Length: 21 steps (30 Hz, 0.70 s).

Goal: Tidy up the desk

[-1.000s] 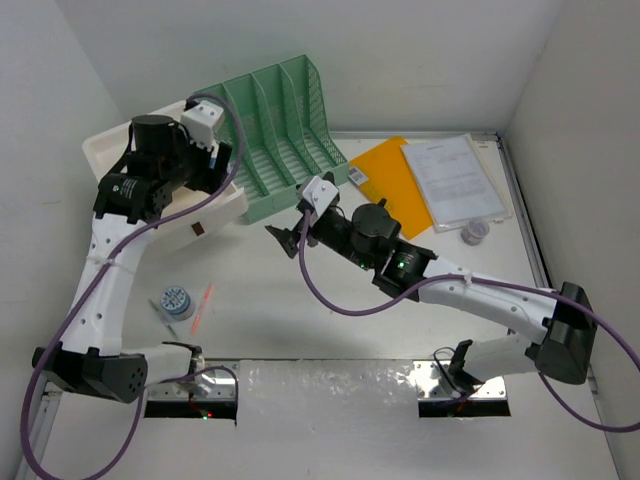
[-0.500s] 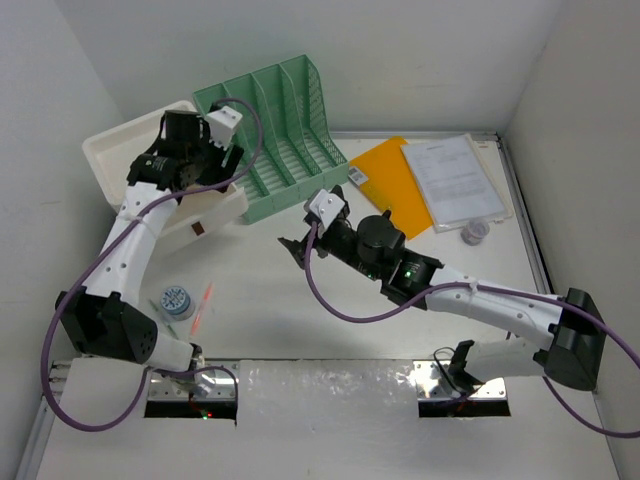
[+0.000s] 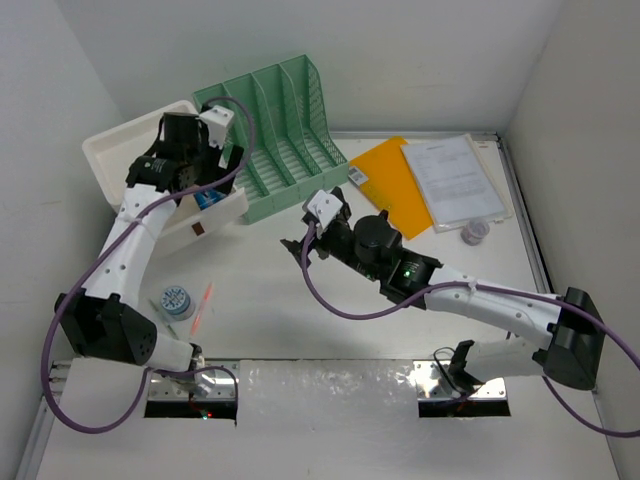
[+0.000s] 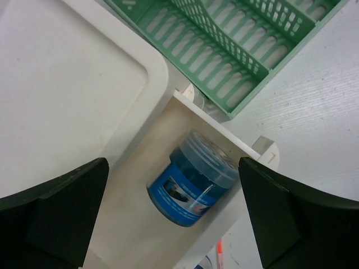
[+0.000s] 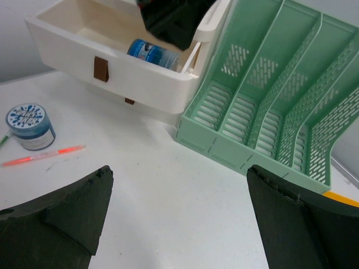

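Left wrist: left tool [image 4: 171,168] spread over jar [image 4: 190,182] between drawer [image 4: 220,126] walls; right tool [image 5: 178,190] spread

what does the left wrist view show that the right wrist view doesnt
Only the left wrist: the drawer box's broad flat top, seen from above. Only the right wrist: the drawer's front with its brown handle, the patterned-lid jar whole on the desk, and the left gripper over the drawer. Both: the blue jar lying in the open drawer, and the green file rack.
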Tool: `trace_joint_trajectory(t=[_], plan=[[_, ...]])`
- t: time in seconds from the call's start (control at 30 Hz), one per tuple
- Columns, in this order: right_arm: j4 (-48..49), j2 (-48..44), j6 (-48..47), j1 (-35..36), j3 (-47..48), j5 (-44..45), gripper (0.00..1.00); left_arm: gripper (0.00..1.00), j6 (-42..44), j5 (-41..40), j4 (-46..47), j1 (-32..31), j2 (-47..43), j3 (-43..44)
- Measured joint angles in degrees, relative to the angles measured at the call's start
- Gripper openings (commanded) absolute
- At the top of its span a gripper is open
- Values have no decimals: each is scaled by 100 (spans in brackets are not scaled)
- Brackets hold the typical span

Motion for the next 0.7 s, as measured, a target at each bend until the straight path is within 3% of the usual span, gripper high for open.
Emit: trace_joint_trajectory(t=[0.23, 0.37, 0.5, 0.7], plan=[[-466, 116, 168, 0, 164, 48, 99, 100, -39, -90, -90, 9, -181, 610], [-885, 149, 365, 0, 188, 107, 99, 100, -11, -90, -83, 356, -909, 468], [-1165, 310, 535, 0, 188, 81, 99, 100, 199, 92, 31, 1912, -1947, -94], [-1283, 562, 726, 0, 173, -59, 99, 99, 1027, 1613, -540, 4739, -2507, -702]])
